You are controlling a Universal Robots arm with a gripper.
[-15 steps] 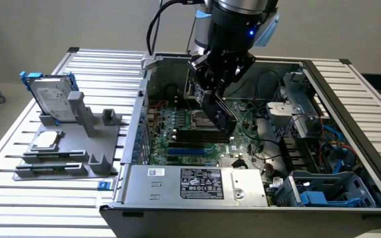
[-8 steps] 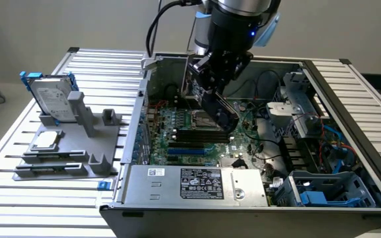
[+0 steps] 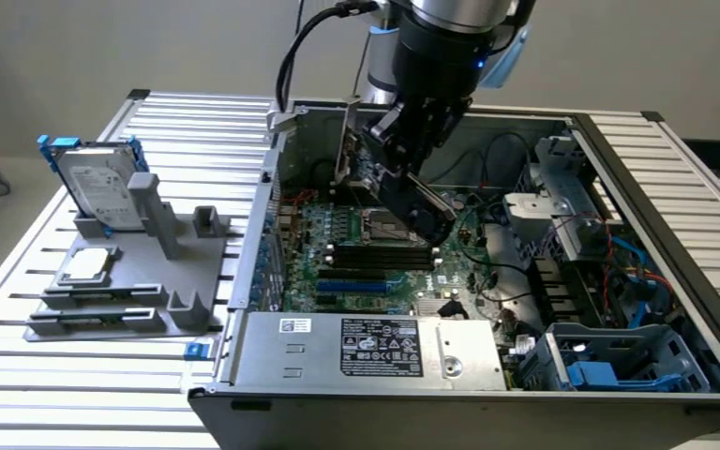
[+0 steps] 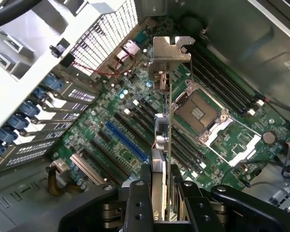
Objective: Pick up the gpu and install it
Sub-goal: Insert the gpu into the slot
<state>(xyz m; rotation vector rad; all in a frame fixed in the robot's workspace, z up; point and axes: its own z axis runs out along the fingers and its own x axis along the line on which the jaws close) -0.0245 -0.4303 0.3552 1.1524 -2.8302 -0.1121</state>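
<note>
At the exterior view's left, a hard drive (image 3: 95, 187) in a blue frame is stood upright in a grey holder (image 3: 147, 272) on the slatted bench (image 3: 35, 375). Further right, an open computer case (image 3: 660, 159) is seen, with a grey power-supply box (image 3: 373, 347) at its near edge. Over the motherboard (image 3: 348, 239), the gpu (image 3: 416, 208) is held tilted, clear of the slots, by the claw (image 3: 394, 161). The claw's 2 fingers (image 4: 141, 195) are closed part-way onto the card's faces. In the wrist view, the gpu (image 4: 161, 137) is seen edge-on, its silvery bracket (image 4: 171, 53) at the far end, above the board beside a blue slot (image 4: 125, 140).
</note>
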